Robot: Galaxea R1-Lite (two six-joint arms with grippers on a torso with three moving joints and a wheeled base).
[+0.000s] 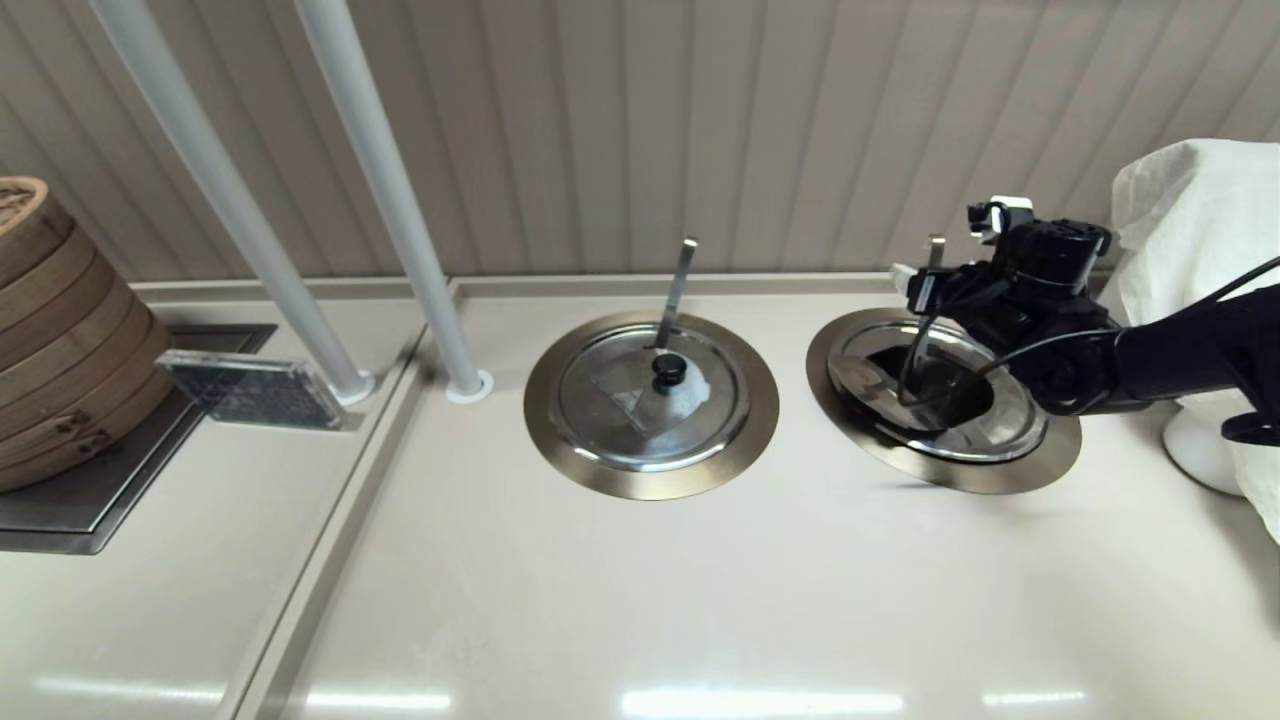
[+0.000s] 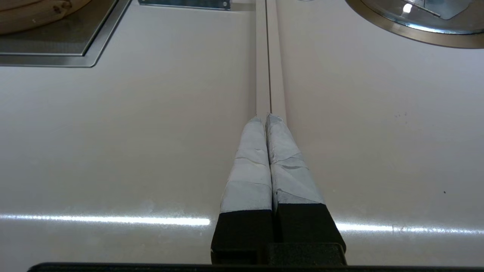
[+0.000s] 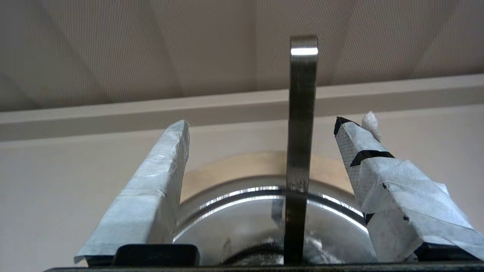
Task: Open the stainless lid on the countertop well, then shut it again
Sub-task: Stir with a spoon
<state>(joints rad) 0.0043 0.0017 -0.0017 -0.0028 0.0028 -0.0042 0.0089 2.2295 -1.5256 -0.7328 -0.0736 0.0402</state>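
I am reaching in from the right with my right gripper (image 3: 261, 128) low over the right-hand well (image 1: 1040, 462), its taped fingers (image 3: 151, 189) spread wide and gripping nothing, with the flat steel handle (image 3: 301, 124) standing upright in the gap between them, touching neither. The steel lid (image 1: 1000, 425) is sitting in that well directly under my wrist, which is hiding its middle in the head view, so I cannot tell how its flap is lying. My left gripper (image 2: 267, 119) is hovering idle over the bare counter (image 1: 700, 600), its taped fingers pressed together above a seam in the surface. To the left, the twin lid (image 1: 610, 390) with a whitish patch by its black knob (image 1: 669, 369) is lying shut in its own ring. Two pale poles (image 1: 370, 150), stacked bamboo steamers (image 1: 60, 340) and a ribbed wall (image 1: 750, 120) are bordering the counter, and a white bag (image 1: 1200, 200) is standing at far right.
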